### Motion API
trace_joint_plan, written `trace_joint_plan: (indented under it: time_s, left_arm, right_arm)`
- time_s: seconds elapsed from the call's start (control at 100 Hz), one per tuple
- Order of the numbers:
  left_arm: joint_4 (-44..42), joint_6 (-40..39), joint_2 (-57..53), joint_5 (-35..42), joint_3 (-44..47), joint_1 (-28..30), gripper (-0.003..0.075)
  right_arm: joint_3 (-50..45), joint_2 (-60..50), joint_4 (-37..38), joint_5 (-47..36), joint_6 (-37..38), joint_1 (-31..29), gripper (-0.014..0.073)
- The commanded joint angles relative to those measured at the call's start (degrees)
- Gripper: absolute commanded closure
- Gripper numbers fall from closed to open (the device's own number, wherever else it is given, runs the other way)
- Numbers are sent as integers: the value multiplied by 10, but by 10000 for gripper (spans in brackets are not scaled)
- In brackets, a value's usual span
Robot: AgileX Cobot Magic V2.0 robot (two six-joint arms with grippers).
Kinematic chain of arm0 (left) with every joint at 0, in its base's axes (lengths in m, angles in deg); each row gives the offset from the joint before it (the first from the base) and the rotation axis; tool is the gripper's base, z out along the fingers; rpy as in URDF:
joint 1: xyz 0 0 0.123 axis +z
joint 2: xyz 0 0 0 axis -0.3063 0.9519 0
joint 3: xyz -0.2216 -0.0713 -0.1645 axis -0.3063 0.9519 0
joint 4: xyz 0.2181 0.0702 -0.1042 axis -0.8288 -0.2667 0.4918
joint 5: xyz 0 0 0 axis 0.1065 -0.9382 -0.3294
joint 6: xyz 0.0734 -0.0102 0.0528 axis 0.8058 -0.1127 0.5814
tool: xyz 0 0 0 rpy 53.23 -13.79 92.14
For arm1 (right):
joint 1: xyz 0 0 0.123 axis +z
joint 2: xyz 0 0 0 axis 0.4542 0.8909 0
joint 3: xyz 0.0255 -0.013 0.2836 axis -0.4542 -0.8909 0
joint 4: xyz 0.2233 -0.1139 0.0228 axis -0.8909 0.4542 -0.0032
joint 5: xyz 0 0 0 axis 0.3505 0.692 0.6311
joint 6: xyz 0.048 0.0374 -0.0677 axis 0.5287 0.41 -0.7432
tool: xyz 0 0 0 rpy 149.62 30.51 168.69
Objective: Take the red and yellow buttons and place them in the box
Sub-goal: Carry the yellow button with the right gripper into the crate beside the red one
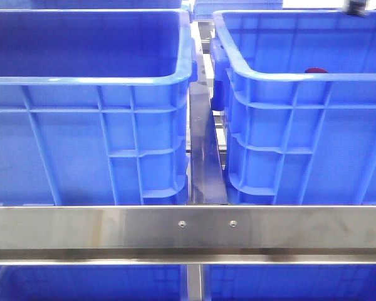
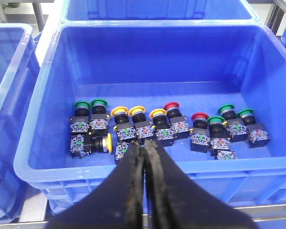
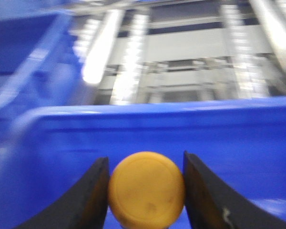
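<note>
You won't find any readable text, labels, brand marks or numbers here, not on the blue crates (image 1: 81, 144), the steel rail (image 1: 188, 227), or the little push-button switches (image 2: 162, 126), whose details are too small anyway.

steel rail (image 1: 188, 227) (two screws), green buttons (image 2: 99, 103)
</note>
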State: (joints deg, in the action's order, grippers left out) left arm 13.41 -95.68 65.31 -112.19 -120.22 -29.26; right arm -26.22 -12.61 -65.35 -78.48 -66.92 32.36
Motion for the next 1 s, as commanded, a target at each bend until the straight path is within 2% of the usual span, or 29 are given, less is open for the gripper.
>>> trace_joint_plan:
  time_s: [0.0,0.4,0.76,0.99]
  left_arm:
    - [-2,-6,5,41,-13,2,739]
    - [-2,-6,5,44,-13,2,739]
    - [-2,-6,5,44,-13,2,739]
    - [-2,-6,5,44,-13,2,739]
  right_arm:
    - [21,-1,-23,-29,-26,-16,463]
    - [41,121,-22,116,-26,-150,463]
    - [131,221,-22,137,-30,-155,463]
    - [142,257,-22,138,-30,-155,463]
